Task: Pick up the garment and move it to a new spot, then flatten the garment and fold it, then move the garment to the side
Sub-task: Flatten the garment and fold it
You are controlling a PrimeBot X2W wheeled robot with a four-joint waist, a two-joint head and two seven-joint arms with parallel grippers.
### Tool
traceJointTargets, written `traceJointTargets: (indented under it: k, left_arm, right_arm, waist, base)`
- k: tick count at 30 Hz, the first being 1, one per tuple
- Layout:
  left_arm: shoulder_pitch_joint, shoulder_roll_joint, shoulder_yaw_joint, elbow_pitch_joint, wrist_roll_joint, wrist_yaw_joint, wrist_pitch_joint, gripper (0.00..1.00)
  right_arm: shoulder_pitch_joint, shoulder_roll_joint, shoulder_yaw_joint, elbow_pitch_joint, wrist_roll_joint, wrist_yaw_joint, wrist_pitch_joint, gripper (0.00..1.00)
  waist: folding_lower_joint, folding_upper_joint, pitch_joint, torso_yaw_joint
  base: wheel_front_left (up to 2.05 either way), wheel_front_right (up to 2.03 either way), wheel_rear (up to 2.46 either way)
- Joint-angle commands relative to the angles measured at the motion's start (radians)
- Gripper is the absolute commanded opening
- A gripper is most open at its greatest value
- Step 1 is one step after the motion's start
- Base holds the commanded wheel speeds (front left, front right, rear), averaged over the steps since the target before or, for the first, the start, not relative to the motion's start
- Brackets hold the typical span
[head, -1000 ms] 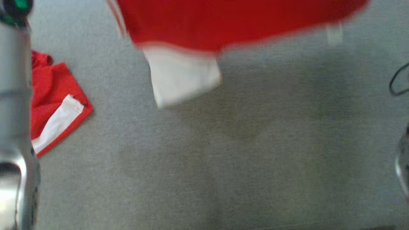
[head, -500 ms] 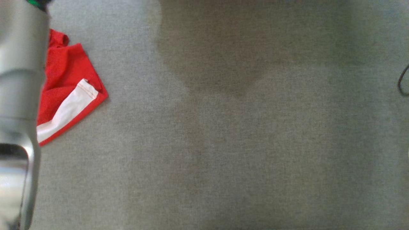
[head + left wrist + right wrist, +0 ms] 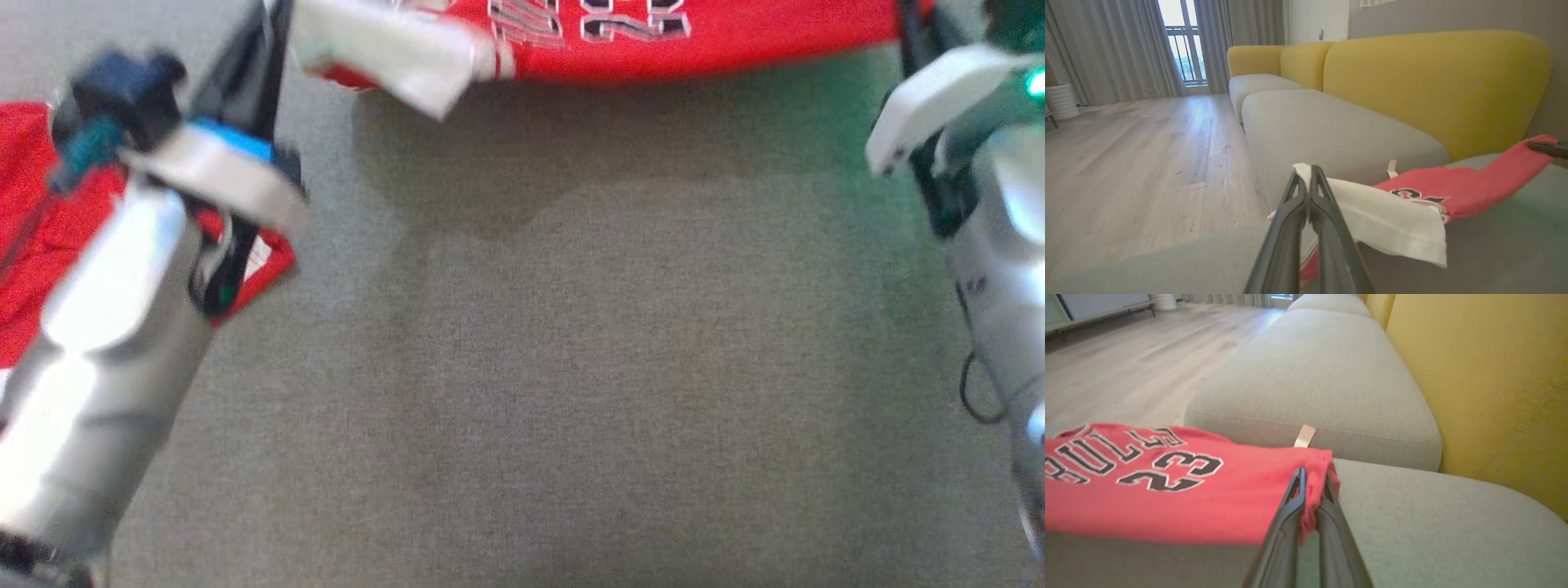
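Left fingers (image 3: 1309, 181) pinch white corner of jersey (image 3: 1167, 490), right fingers (image 3: 1312, 486) clamp its red edge; jersey stretched between them over sofa seat (image 3: 1412, 522).

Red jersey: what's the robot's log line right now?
left end effector: shut on red jersey | right end effector: shut on red jersey | red jersey: stretched between them over grey cushion

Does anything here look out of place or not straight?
Yes. The red jersey, pinched by the left gripper and the right gripper, hangs stretched over the grey cushion, but its white flap near the left gripper droops folded over. A second red garment lies crumpled on the cushion beside the left arm.
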Motion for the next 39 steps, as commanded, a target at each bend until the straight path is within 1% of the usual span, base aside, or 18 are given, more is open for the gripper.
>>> traceJointTargets:
  k: [1, 5, 9, 15, 20, 21, 25, 26, 32, 36, 39]
  left_arm:
    - [-0.003, 0.076, 0.004, -0.037, -0.01, 0.002, 0.003, 0.0]
    - [0.095, 0.13, -0.074, -0.074, -0.047, 0.002, 0.024, 0.0]
    - [0.173, 0.173, -0.128, -0.118, -0.073, 0.002, 0.043, 0.0]
    - [0.277, 0.215, -0.157, -0.179, -0.105, 0.004, 0.062, 0.0]
    - [0.352, 0.244, -0.166, -0.243, -0.122, 0.028, 0.074, 0.0]
    - [0.381, 0.26, -0.176, -0.277, -0.127, 0.033, 0.091, 0.0]
    - [0.438, 0.297, -0.187, -0.355, -0.143, 0.053, 0.123, 0.0]
    - [0.438, 0.297, -0.187, -0.355, -0.143, 0.053, 0.123, 0.0]
    - [0.532, 0.358, -0.203, -0.489, -0.192, 0.075, 0.186, 0.0]
    - [0.593, 0.414, -0.223, -0.593, -0.229, 0.079, 0.246, 0.0]
    - [0.629, 0.456, -0.236, -0.675, -0.254, 0.083, 0.287, 0.0]
  right_arm:
    - [0.029, -0.006, 0.048, -0.025, 0.032, 0.008, 0.02, 0.0]
    - [0.127, -0.05, 0.182, -0.066, 0.132, 0.008, 0.089, 0.0]
    - [0.231, -0.125, 0.293, -0.148, 0.254, 0.008, 0.145, 0.0]
    - [0.364, -0.236, 0.424, -0.285, 0.409, 0.008, 0.203, 0.0]
    - [0.439, -0.307, 0.497, -0.37, 0.507, 0.008, 0.257, 0.0]
    - [0.462, -0.334, 0.524, -0.403, 0.538, 0.008, 0.281, 0.0]
    - [0.502, -0.386, 0.559, -0.462, 0.607, 0.008, 0.325, 0.0]
    - [0.502, -0.386, 0.559, -0.462, 0.607, 0.008, 0.325, 0.0]
    - [0.56, -0.453, 0.591, -0.55, 0.7, 0.008, 0.392, 0.0]
    - [0.603, -0.493, 0.584, -0.595, 0.772, 0.008, 0.448, 0.0]
    - [0.636, -0.531, 0.585, -0.631, 0.795, 0.008, 0.506, 0.0]
  waist:
    - [0.0001, 0.0, -0.042, -0.003]
    - [0.0001, 0.0, -0.097, 0.001]
    - [0.0001, 0.0, -0.144, 0.007]
    - [0.0001, 0.0, -0.2, 0.009]
    - [0.0001, 0.0, -0.239, 0.009]
    - [0.0001, 0.0, -0.253, 0.007]
    - [0.0001, 0.0, -0.283, 0.004]
    - [0.0001, 0.0, -0.283, 0.004]
    - [0.0001, 0.0, -0.332, -0.002]
    - [0.0001, 0.0, -0.355, -0.008]
    - [0.0001, 0.0, -0.362, -0.013]
  base:
    - [0.0, 0.0, 0.0]
    - [0.0, 0.0, 0.0]
    - [0.0, 0.0, 0.0]
    - [0.0, 0.0, 0.0]
    - [0.0, 0.0, 0.0]
    - [0.0, 0.0, 0.0]
    - [0.0, 0.0, 0.0]
    - [0.0, 0.0, 0.0]
    - [0.0, 0.0, 0.0]
    - [0.0, 0.0, 0.0]
    - [0.0, 0.0, 0.0]
